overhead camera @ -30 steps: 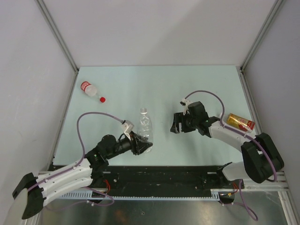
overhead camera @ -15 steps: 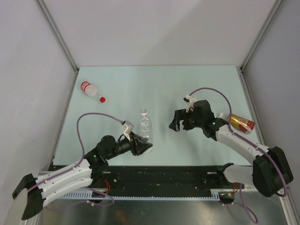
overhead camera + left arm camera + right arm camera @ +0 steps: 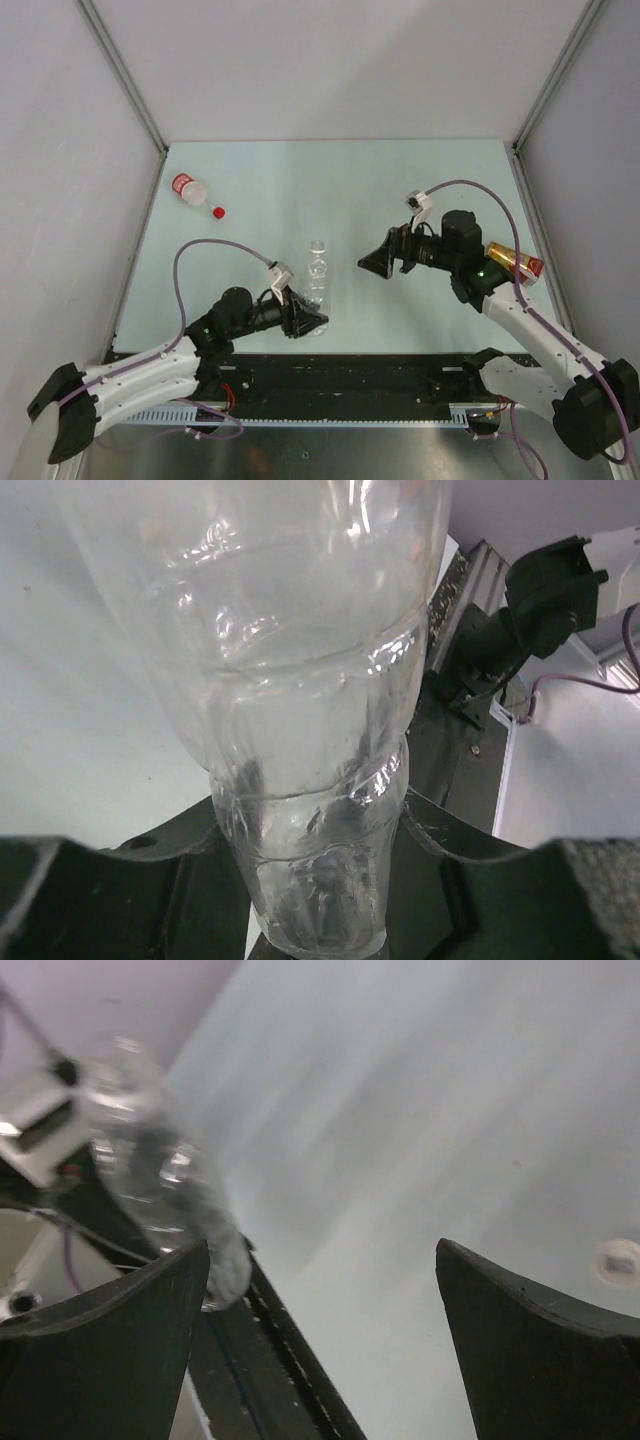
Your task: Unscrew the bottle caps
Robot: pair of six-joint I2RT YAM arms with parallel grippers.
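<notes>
Bottle caps: you see none removed yet. The white cap point(image 3: 318, 245) sits on the clear crinkled bottle point(image 3: 317, 280) at the middle of the table point(image 3: 400, 180). The left gripper point(image 3: 308, 321) pinches the bottle's base, and the right gripper point(image 3: 373, 264) hovers nearby, spread. The red cap point(image 3: 217, 212) and the amber bottle point(image 3: 515, 262) remain to be done.

The middle bottle point(image 3: 317, 278) is in the near middle of the surface point(image 3: 350, 180). Its cap point(image 3: 318, 245) is at the far end, pointing away from the arms. The left tool point(image 3: 312, 322) grips the near end of this bottle, with one finger on each side. The right tool point(image 3: 378, 265) is to the right of this bottle, near it but not touching. The corner bottle point(image 3: 188, 188) lies on the surface at the far left, well apart from the others. The side bottle point(image 3: 515, 262) lies by the right edge, partly under the right arm point(image 3: 520, 310).
</notes>
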